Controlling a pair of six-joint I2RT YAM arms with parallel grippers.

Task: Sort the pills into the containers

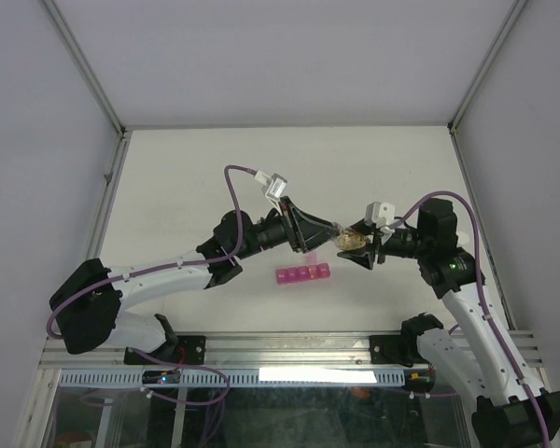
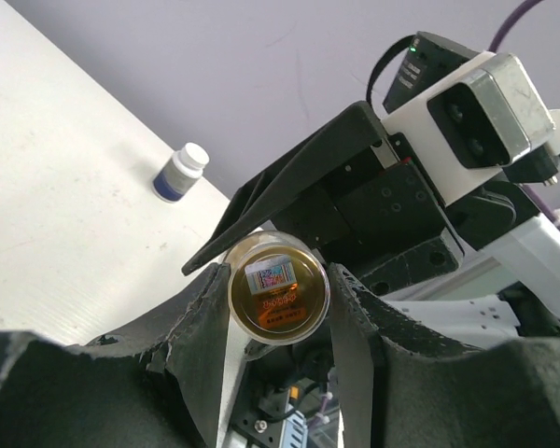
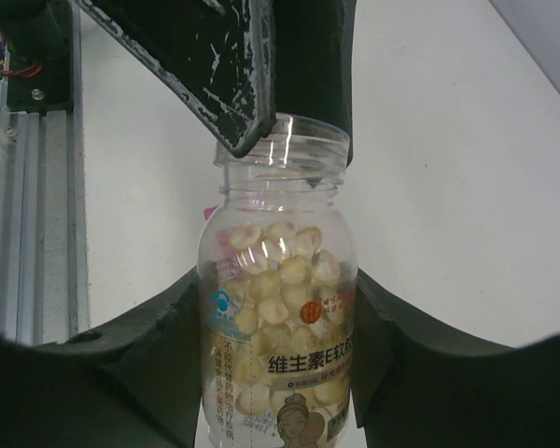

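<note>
A clear bottle full of pale yellow pills hangs above the table between both arms. My right gripper is shut on its body. My left gripper is shut on the bottle's round top, with one finger pressed against each side. In the top view the two grippers meet at the bottle, the left gripper coming from the left and the right gripper from the right. The magenta containers lie in a row on the table just below them, one lid open and the others down.
A small blue bottle with a white cap stands on the white table near its right edge. Aluminium frame rails run along the near edge, and grey walls enclose the table on three sides.
</note>
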